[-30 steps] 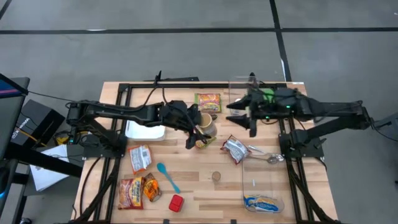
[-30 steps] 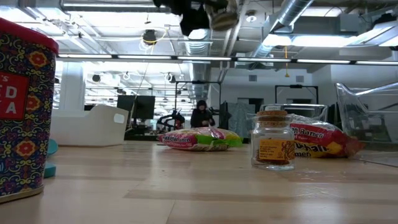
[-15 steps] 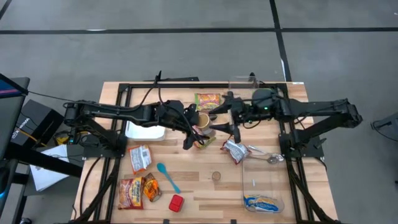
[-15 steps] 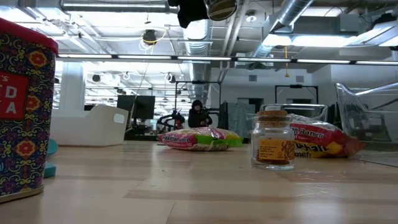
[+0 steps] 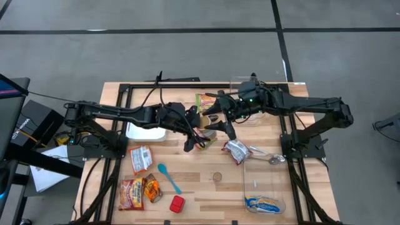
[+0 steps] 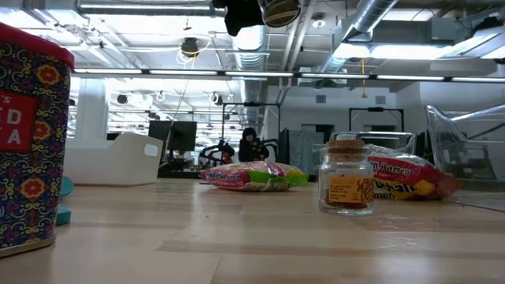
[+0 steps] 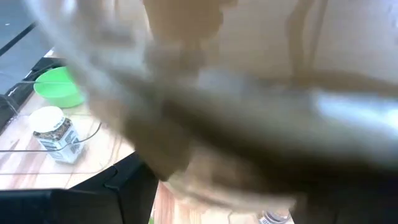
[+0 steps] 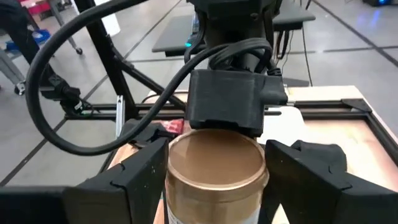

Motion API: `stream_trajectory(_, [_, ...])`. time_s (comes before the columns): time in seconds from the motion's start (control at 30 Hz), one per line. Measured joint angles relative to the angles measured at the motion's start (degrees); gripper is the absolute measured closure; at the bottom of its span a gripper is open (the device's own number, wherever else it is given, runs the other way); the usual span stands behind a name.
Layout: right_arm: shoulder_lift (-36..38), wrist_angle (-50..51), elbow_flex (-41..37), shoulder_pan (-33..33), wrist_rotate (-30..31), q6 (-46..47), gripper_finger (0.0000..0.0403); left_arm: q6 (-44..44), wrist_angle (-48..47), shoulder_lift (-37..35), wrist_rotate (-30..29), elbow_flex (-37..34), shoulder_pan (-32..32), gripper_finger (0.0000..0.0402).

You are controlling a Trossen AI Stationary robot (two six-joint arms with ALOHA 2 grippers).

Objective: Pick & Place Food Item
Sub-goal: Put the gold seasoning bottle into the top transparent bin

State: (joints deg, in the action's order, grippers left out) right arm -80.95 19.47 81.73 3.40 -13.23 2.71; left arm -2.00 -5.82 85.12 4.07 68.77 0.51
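A jar with a gold lid (image 8: 216, 163) hangs high above the middle of the table, also seen as a jar (image 5: 204, 124) from above. My left gripper (image 5: 195, 129) is shut on it, reaching in from the table's left. My right gripper (image 8: 214, 186) is open and reaches in from the table's right. Its fingers stand on either side of the jar, level with the lid. In the low view the jar (image 6: 281, 10) and a dark gripper show at the top edge. My left gripper holds the jar on the side away from my right wrist camera, where its dark body (image 8: 225, 102) stands behind the lid; the jar hides the fingers. It comes nearly level from the table's left. The jar is upright, lid up, lifted clear of the table. My right gripper's fingers (image 8: 144, 177) flank the jar closely; whether they touch it, I cannot tell.
Below lie a white bin (image 5: 147, 132), ramen packets (image 5: 209, 101) (image 5: 140, 157) (image 5: 131, 192), a blue spoon (image 5: 169, 178), a red tin (image 5: 177, 203), a small spice jar (image 6: 346, 183), a silver packet (image 5: 236, 150) and a clear container (image 5: 262, 181).
My right gripper has gone toward the table's left, rolling as it went, from beside the clear container to the held jar; its fingers now stand on either side of the jar. The jar has stayed lifted in my left gripper.
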Motion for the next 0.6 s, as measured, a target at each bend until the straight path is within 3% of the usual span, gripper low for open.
stream_trajectory(0.23, [3.6,5.2,4.8,0.0,2.6,1.6,0.0142,0.0,0.2,0.0,-1.1,0.0,0.0,0.0132])
stream_trajectory(0.43, [5.4,4.6,5.6,0.5,2.6,13.4,0.0142,0.0,0.5,0.0,-1.1,0.0,0.0,0.0132])
stream_trajectory(0.6, [5.2,5.9,5.6,0.5,-1.7,10.0,0.0142,0.1,1.3,0.0,-1.2,0.0,0.0,0.0132])
